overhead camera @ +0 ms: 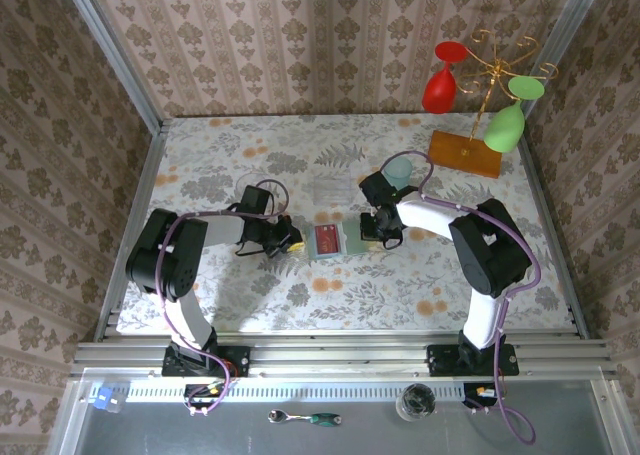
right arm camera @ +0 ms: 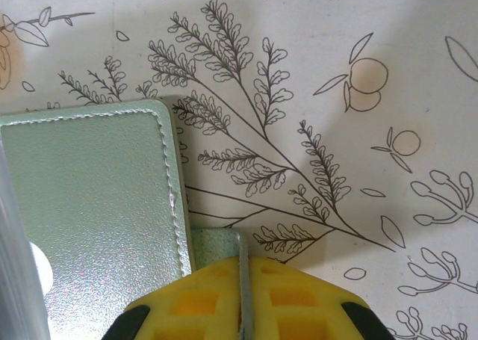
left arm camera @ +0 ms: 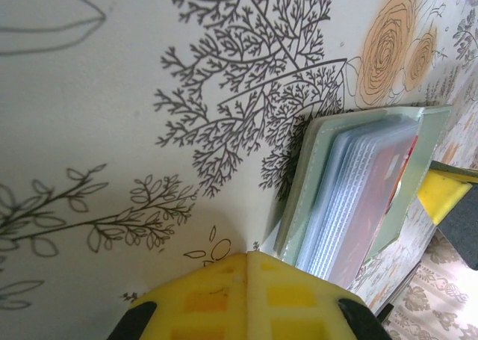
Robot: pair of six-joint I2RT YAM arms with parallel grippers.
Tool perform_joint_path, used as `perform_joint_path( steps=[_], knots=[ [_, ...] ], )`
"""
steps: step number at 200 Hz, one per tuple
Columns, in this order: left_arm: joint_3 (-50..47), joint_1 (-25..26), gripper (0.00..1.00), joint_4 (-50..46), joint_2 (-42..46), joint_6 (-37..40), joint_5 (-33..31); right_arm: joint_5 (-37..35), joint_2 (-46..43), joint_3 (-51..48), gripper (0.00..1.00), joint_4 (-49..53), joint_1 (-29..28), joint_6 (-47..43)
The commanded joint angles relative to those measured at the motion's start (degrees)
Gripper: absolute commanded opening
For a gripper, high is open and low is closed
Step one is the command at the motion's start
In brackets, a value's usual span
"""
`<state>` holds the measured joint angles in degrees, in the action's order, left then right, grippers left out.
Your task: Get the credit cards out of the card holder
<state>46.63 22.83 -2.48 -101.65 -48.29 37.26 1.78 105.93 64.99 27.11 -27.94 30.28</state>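
On my overhead feed the left arm lies low across the floral tablecloth, its tip pointing right. The left gripper is closed. Its yellow pads meet along one seam, and I can see nothing pinched between them. It sits just left of the card holder, close to the near corner. I cannot tell from the wrist camera whether it touches.

The card holder lies near the middle of the table, between the two grippers, and it is open. From the left wrist camera I see it edge-on: a pale sage-green cover underneath, with a fan of clear plastic sleeves lifted off it. A red credit card sits in those sleeves. I cannot make out any other cards there.

The right gripper has its pads clamped on a thin strip of the holder's green edge at the right side. That strip shows as a narrow line between the yellow pads. The stitched cover lies flat just left of them.

Behind the right wrist a pale teal translucent cup stands upright. Farther right, near the back corner, a gold wire rack on a wooden base has a red wine glass and a green wine glass hanging upside down from it.
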Motion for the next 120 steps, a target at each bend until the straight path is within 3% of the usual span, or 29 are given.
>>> perform_joint_path(
  steps=[1, 65, 120],
  knots=[
    [-0.4, 0.0, 0.00, -5.5, -2.1, 1.1, -2.1, -2.8, 0.9, -0.1, 0.04, 4.9, 0.4, -0.1],
    [1.3, -0.1, 0.00, -6.5, 0.5, 1.6, -2.1, -3.0, -0.5, 0.6, 0.29, 6.5, 0.5, -0.2],
    [1.7, -0.6, 0.00, -7.7, 2.4, 2.0, -2.0, -4.6, -2.5, 0.8, 0.38, 7.8, 0.5, -0.3]
  ],
)
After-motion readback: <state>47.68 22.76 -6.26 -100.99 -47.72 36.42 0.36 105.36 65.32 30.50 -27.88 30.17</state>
